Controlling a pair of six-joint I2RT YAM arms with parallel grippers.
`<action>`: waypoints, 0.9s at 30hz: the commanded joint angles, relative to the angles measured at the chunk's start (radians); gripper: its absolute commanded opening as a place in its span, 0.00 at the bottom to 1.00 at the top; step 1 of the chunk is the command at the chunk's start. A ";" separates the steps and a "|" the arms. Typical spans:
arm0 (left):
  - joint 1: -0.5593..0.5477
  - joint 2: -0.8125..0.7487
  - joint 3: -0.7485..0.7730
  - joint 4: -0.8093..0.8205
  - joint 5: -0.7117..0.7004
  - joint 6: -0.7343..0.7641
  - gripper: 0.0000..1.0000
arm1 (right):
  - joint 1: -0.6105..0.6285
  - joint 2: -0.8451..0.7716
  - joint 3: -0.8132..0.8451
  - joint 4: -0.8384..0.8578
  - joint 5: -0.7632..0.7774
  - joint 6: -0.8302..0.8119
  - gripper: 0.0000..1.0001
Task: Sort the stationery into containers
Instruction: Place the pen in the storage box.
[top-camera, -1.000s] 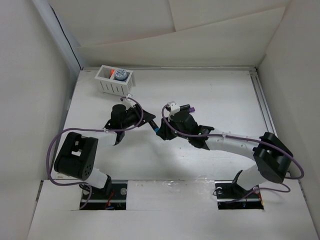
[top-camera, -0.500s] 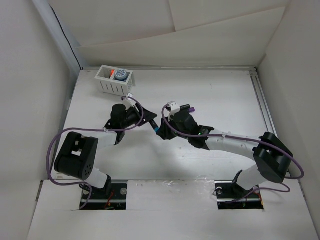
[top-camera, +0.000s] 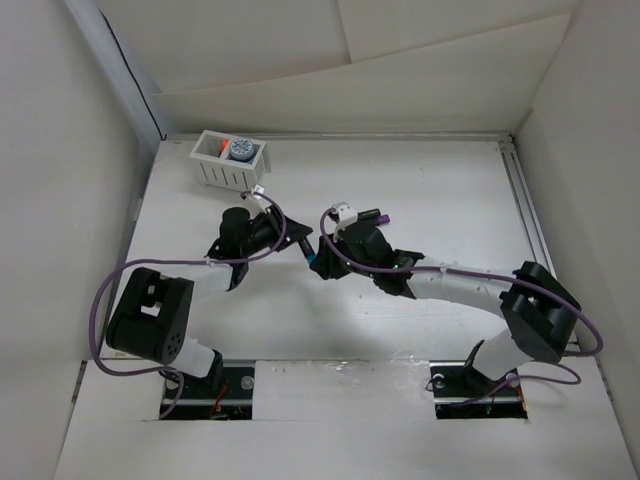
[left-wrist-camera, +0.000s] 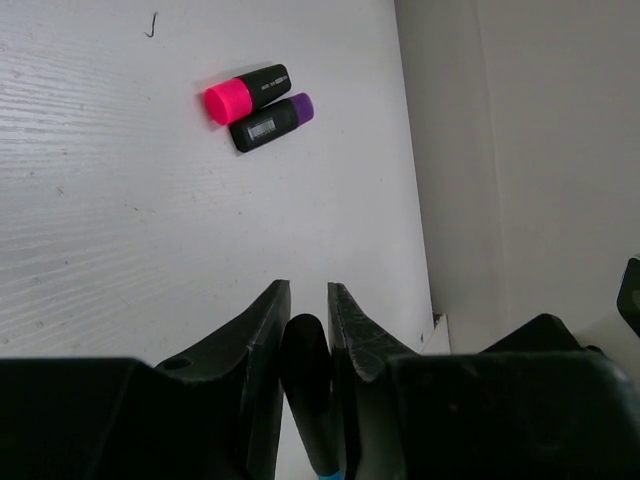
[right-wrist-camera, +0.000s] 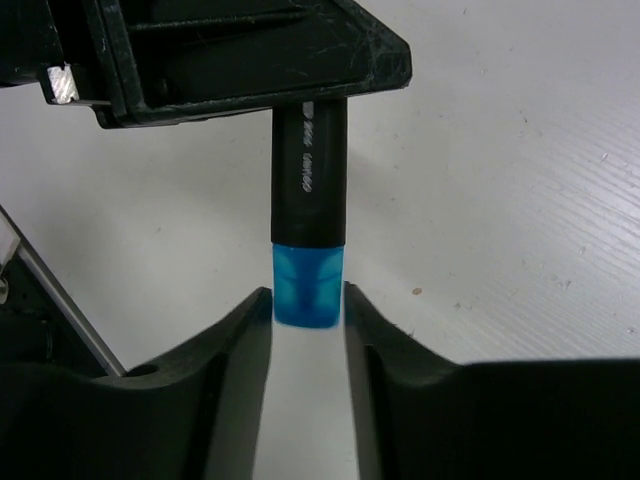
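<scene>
**A:** Where's the blue marker (right-wrist-camera: 309, 200)?

**B:** In the middle of the overhead frame, between the two arms. In the right wrist view it runs down the centre. The black barrel is at the top and the blue cap at the bottom.

**A:** Which arm has it?

**B:** The left. The left gripper (left-wrist-camera: 307, 300) has its fingers pressed on the black barrel, one on each side. The right gripper (right-wrist-camera: 306, 300) is open around the blue cap, with a finger on each side of it.

**A:** And the basket (top-camera: 225, 178)?

**B:** It's in the upper left of the overhead frame, near the far-left corner of the table (top-camera: 450, 200), well apart from both grippers. It is white with slatted sides and has two compartments side by side.

**A:** What's in them?

**B:** The right compartment holds a grey-blue cylinder (top-camera: 240, 150) with its round face up. The left one shows an orange bit (top-camera: 221, 147) against its inner wall. It is too small to tell what it belongs to, or whether anything lies under it.

**A:** Is anything loose on the table?

**B:** Two things, in the upper left of the left wrist frame. A pink marker (left-wrist-camera: 245, 93) and a purple marker (left-wrist-camera: 272, 122) lie flat side by side, touching, on the same slant. The pink end points left and the purple end points right. They are well apart from the left fingers at the bottom of that frame.
</scene>
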 joint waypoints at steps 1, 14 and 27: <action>-0.007 -0.040 0.024 0.002 -0.003 0.020 0.02 | 0.007 -0.008 0.053 0.071 0.032 0.001 0.41; 0.039 -0.079 0.105 -0.099 -0.060 0.058 0.00 | 0.007 -0.209 0.009 0.021 0.074 -0.028 0.75; 0.172 -0.042 0.582 -0.478 -0.353 0.178 0.00 | -0.077 -0.412 -0.131 -0.024 0.080 -0.037 0.76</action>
